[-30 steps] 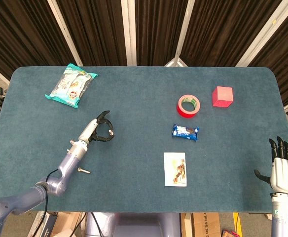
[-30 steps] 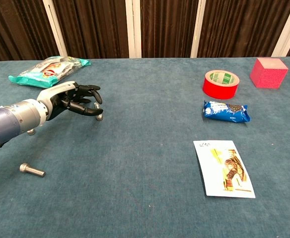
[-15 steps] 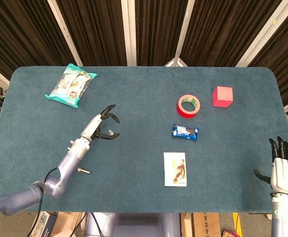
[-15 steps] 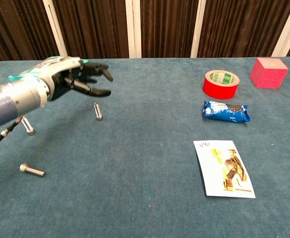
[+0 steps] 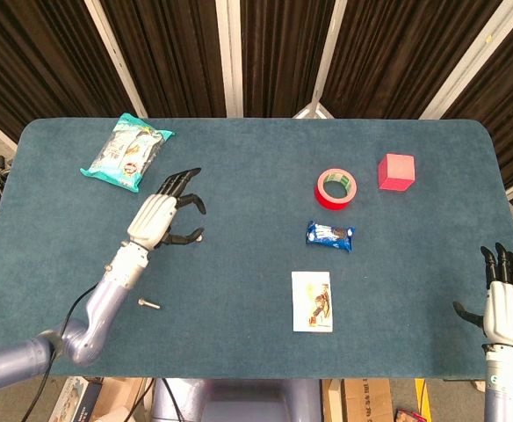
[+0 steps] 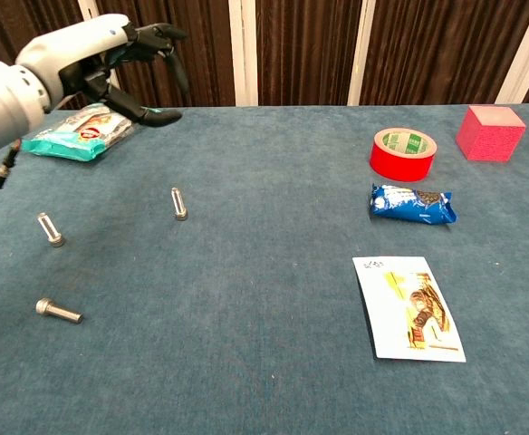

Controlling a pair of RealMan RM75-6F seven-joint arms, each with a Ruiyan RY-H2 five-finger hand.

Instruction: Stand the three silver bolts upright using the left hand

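My left hand (image 6: 92,59) hovers high, fingers (image 6: 156,36) spread wide and holding nothing. Two bolts (image 6: 180,204) (image 6: 51,230) stand below it; the third bolt (image 6: 59,313) lies flat, nearer me. I should descend there and pinch its shank, tipping it onto its head.

left hand (image 6: 92,56): white shell, black fingers | arm: bluish-grey (thin black cable, apparently) | right hand (image 5: 508,303): alike

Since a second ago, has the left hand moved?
Yes. In the chest view the left hand has risen from beside the upright bolt to well above it, up by the snack bag, holding nothing.
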